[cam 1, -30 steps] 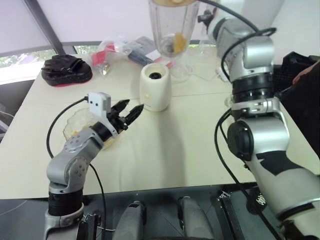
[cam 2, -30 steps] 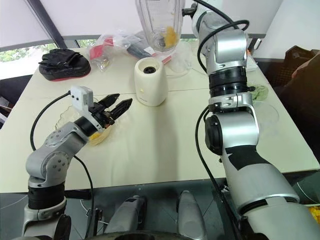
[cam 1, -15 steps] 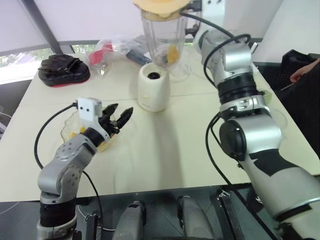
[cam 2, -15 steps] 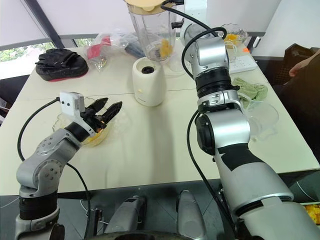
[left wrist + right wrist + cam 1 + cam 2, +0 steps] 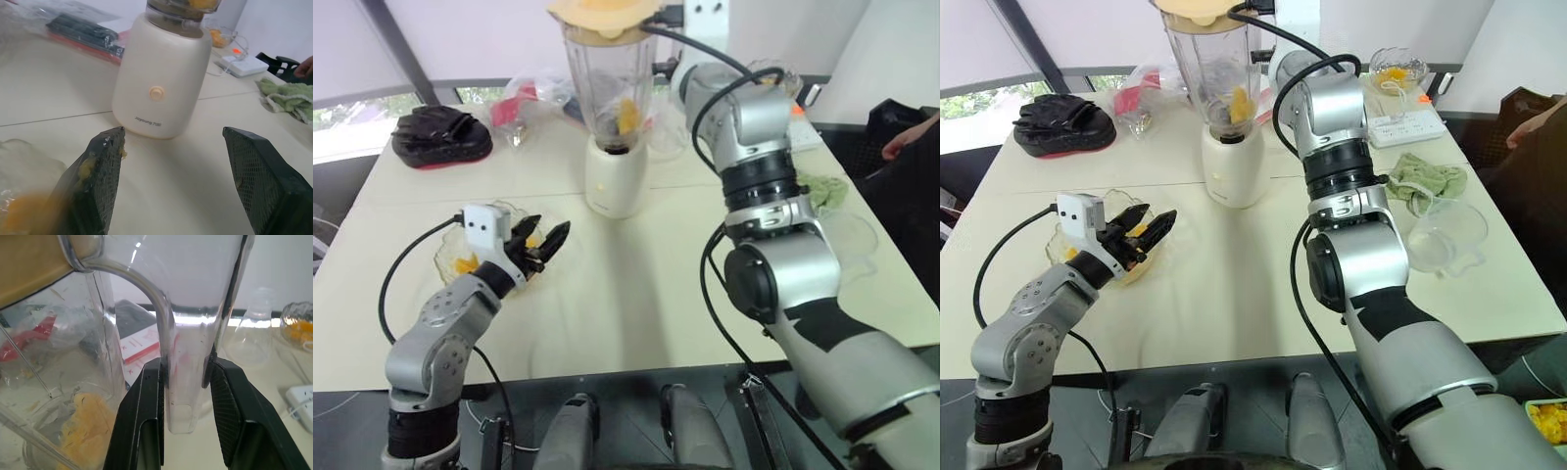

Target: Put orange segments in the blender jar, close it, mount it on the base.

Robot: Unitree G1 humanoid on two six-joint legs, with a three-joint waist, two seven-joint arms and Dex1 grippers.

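A: So, how far is the task?

B: The clear plastic tapered blender jar (image 5: 607,93), yellow-orange orange segments (image 5: 626,116) inside and pale orange lid (image 5: 604,17) on, is coming down onto the cream-white rounded base (image 5: 615,178). The right gripper (image 5: 185,377) clamps its handle between both fingers.

A: What is left?

B: I judge only seating and letting go. The left gripper (image 5: 181,171) is partly open, empty, the base just ahead of it.
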